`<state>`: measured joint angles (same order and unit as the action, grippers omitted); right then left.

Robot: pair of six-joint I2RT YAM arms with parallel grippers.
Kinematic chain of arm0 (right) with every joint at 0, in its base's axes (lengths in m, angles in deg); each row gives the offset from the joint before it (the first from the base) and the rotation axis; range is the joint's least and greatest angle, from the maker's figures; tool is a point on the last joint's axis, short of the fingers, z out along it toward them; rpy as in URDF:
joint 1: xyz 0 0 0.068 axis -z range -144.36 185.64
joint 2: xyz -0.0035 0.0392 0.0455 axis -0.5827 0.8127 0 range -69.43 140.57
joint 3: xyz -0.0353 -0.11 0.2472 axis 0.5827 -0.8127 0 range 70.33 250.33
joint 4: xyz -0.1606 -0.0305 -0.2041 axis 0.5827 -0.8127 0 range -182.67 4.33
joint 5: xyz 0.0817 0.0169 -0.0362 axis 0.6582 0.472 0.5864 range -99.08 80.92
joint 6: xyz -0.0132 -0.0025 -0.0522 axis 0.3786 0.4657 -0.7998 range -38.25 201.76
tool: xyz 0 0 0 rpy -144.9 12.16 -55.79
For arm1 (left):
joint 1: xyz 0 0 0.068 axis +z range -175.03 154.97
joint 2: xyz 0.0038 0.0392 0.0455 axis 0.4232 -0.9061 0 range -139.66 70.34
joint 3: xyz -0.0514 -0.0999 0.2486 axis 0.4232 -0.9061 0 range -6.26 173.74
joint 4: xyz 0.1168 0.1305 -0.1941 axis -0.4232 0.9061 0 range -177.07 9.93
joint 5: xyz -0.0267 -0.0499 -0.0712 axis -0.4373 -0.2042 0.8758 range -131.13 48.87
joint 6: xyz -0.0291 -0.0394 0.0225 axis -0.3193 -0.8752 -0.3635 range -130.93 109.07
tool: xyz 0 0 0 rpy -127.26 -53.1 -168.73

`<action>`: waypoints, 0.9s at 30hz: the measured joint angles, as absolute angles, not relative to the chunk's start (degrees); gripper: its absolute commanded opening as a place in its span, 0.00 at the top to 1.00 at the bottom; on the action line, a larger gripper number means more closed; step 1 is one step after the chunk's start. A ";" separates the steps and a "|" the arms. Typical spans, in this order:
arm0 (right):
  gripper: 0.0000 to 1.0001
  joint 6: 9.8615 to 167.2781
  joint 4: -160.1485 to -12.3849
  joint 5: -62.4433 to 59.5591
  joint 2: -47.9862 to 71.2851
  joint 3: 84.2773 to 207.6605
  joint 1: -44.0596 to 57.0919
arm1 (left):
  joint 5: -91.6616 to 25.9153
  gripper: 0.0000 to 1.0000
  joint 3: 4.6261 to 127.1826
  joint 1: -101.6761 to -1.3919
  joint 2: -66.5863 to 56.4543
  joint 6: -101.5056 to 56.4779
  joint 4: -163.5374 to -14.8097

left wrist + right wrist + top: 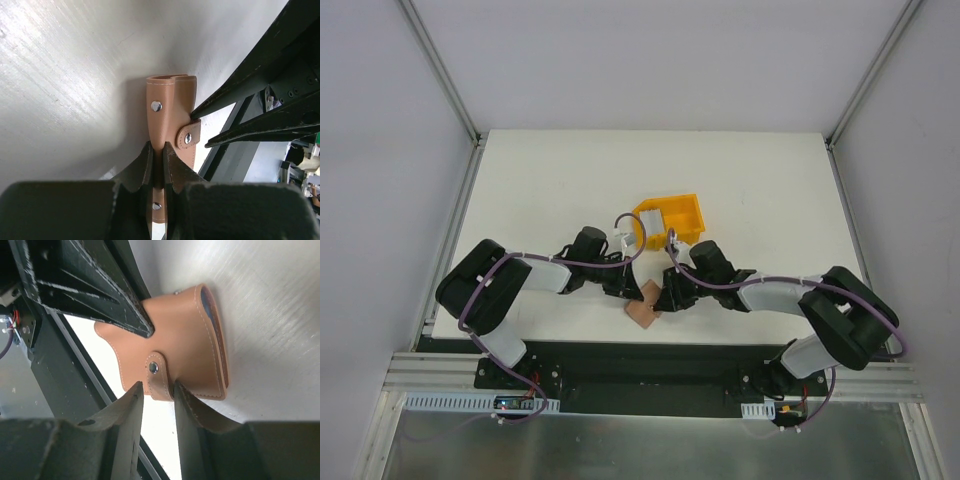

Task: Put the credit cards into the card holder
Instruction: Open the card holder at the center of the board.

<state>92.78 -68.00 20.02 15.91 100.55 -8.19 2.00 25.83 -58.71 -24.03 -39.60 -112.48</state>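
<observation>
The brown card holder (642,314) lies near the table's front edge between both arms. My left gripper (157,150) is shut on the rear edge of the card holder (170,110), which stands on edge in the left wrist view. My right gripper (157,387) is open, and its fingertips straddle the tab clasp (159,375) of the card holder (185,335) without pinching it. One right fingertip (178,388) touches the holder's lower edge. A dark bluish strip (206,302) shows in the holder's mouth. Pale credit cards (653,221) rest in the yellow bin.
The yellow plastic bin (682,215) stands just behind both grippers at the table's middle. The table's front edge and a black rail (650,355) lie right under the holder. White walls close in the table on three sides.
</observation>
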 measured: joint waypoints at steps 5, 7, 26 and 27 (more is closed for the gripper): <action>0.65 92.56 -64.44 17.07 14.01 100.57 -7.95 | 1.89 1.00 25.83 -59.27 -24.03 -39.64 -113.02; 0.66 92.50 -63.21 16.48 13.77 100.62 -7.75 | 1.89 1.00 25.83 -59.60 -24.03 -39.64 -113.18; 0.68 92.15 -64.70 16.61 14.55 99.48 -9.66 | 1.65 1.00 25.83 -59.49 -22.85 -38.79 -111.76; 0.67 92.15 -64.68 16.68 14.53 99.46 -9.68 | 1.65 1.00 25.83 -59.49 -22.74 -38.68 -111.67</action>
<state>92.15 -64.68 16.68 14.53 99.46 -9.68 1.65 25.83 -59.49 -22.74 -38.68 -111.67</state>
